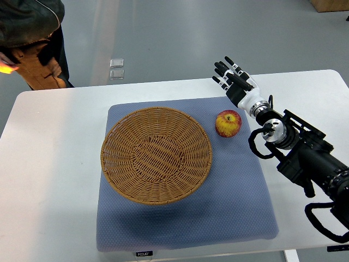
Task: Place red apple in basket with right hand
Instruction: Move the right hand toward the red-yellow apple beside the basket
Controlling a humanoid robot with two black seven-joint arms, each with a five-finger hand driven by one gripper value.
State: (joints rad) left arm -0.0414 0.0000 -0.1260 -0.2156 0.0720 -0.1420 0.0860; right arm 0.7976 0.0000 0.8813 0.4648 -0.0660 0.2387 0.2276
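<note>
A red and yellow apple (228, 123) sits on the blue-grey mat (240, 191), just right of a round woven basket (156, 154) that is empty. My right hand (233, 79) is above and a little right of the apple, near the mat's far right corner. Its fingers are spread, point away from me and hold nothing. It is apart from the apple. The right arm (305, 158) runs in from the lower right. The left arm is out of view.
The mat lies on a white table (49, 180). A person (32, 41) in dark clothes stands beyond the table's far left corner. A small clear object (116, 68) lies on the floor beyond the table's far edge.
</note>
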